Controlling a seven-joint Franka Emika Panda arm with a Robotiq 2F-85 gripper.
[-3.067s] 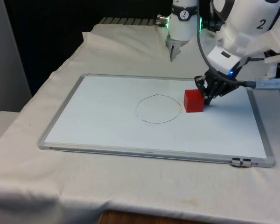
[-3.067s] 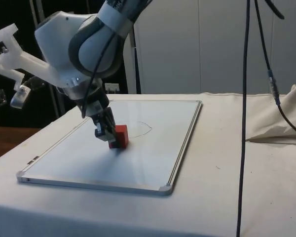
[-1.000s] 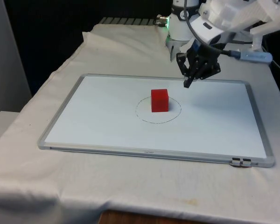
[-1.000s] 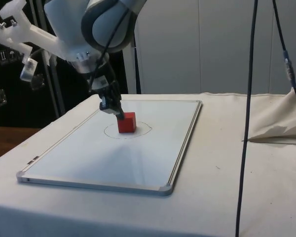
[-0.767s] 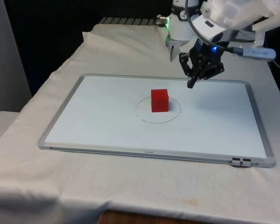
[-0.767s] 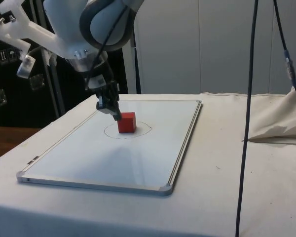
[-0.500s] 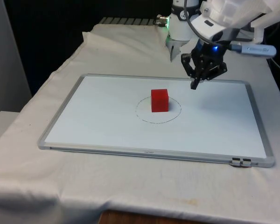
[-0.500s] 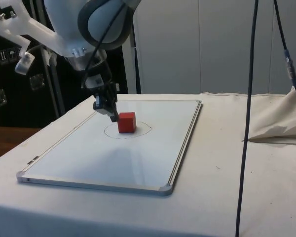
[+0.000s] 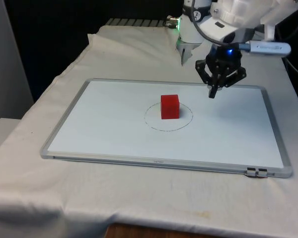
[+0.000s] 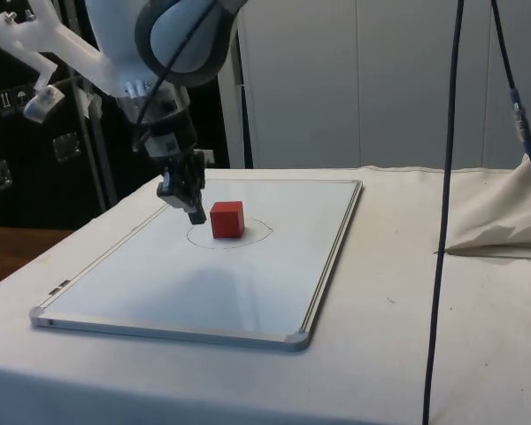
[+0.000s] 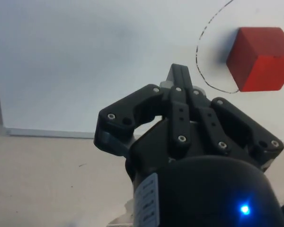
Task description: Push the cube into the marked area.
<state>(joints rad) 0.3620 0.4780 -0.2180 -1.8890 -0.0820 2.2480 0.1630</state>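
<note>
Spanning mid-frame in front view: whiteboard (image 9: 114,134), flat on cloth. Circle (image 9: 168,116) drawn at its centre. Cube (image 9: 170,106) sits inside circle (task looks done). Cube has no long axis; faces roughly square to board edges. Gripper (image 9: 214,91) hangs upper right of cube, well apart, fingers together. Risk: low sweep across circle would nudge cube out.

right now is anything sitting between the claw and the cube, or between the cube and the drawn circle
Nothing visible. The claw hangs above bare whiteboard, toward the front view's right of the red cube, with open board between them. The cube already sits inside the drawn circle, so nothing separates it from the marked area.
</note>
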